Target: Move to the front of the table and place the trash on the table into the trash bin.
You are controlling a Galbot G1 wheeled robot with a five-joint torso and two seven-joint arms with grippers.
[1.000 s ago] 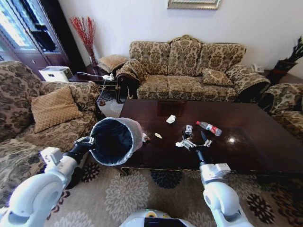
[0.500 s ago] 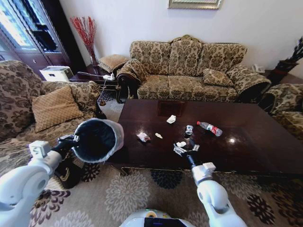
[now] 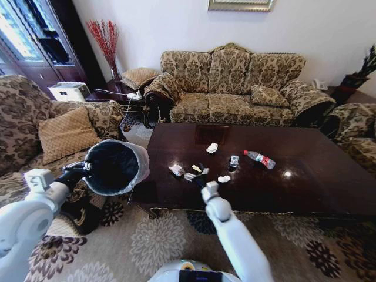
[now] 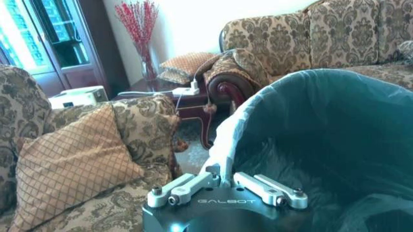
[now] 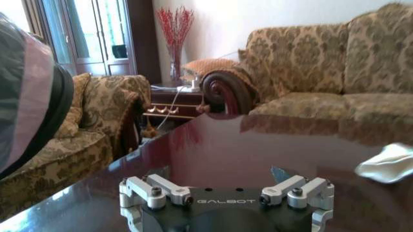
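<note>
Now our left tool (image 3: pixel 84 168) stays clamped on the rim of the trash bin (image 3: pixel 114 167), held off the surface's (image 3: pixel 317 182) left end. Our right tool (image 3: pixel 195 174), open, has swung left toward a crumpled scrap (image 3: pixel 177 170): light, soft, easily pinched across its middle.

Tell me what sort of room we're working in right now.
Most likely a home living room: a patterned sofa with cushions faces a dark wooden coffee table, a matching armchair stands to the left, and a floral rug covers the floor.
</note>
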